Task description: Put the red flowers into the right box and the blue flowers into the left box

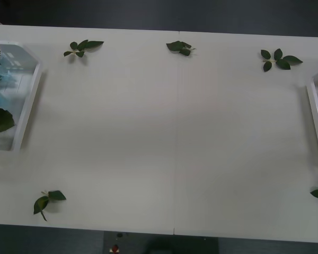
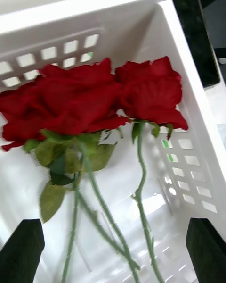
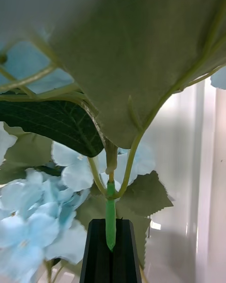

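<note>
Several red flowers point(image 2: 94, 99) lying in the right box point(image 2: 188, 89), right gripper point(image 2: 113, 254) spread wide above, left gripper point(image 3: 111, 257) pinching a blue flower stem point(image 3: 110, 217) over the left box point(image 1: 29, 100).

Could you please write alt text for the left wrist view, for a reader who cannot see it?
The left gripper, black fingers shut on a green stem, holds a blue flower whose large leaf spreads across the view. More blue flowers lie beneath it, in the left box.
</note>
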Robot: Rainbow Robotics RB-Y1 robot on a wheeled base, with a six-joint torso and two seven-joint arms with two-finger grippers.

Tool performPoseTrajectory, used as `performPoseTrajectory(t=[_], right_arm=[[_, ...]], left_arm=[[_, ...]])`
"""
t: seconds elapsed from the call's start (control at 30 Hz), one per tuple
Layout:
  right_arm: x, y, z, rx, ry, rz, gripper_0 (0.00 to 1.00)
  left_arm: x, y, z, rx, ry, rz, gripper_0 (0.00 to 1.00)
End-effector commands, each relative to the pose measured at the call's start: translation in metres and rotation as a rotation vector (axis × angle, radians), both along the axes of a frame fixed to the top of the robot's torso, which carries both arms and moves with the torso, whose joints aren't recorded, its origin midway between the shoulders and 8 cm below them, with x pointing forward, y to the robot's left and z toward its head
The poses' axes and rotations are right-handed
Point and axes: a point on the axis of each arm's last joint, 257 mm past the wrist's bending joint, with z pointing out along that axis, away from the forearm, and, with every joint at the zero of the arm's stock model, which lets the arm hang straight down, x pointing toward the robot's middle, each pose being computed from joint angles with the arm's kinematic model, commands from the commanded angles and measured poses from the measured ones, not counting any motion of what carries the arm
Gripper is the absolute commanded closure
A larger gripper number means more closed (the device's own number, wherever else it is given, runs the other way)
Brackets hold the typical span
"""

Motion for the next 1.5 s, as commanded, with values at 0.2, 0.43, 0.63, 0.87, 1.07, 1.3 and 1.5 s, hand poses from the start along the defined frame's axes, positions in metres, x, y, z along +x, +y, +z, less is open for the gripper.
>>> performPoseTrajectory(t=[0.2,0.43,0.63,0.87,1.07,1.3,1.5], right_arm=[[0.005,0.041,0.069,-0.131,-0.013,0.190,0.12],[-0.006,0.082,0.073,-0.247,0.023,0.381,0.12],[-0.016,0.110,0.073,-0.325,0.067,0.554,0.12],[-0.014,0.138,0.074,-0.383,0.067,0.786,0.12],[-0.008,0.175,0.076,-0.449,0.045,1.003,0.12],[-0.006,0.220,0.077,-0.521,-0.014,1.245,0.12],[-0.012,0.264,0.077,-0.523,-0.139,1.448,0.12]], left_arm=[[0.011,0.006,-0.041,0.116,0.002,-0.097,1.00],[0.004,0.012,-0.054,0.134,0.027,-0.100,0.71],[0.008,0.020,-0.042,0.158,0.005,-0.090,0.15],[0.007,0.034,-0.025,0.126,-0.039,-0.044,0.00],[0.009,0.008,-0.001,0.016,-0.099,-0.073,0.00],[0.000,-0.063,0.046,-0.111,-0.137,-0.186,0.00],[-0.010,-0.136,0.074,-0.239,-0.209,-0.319,0.00]])
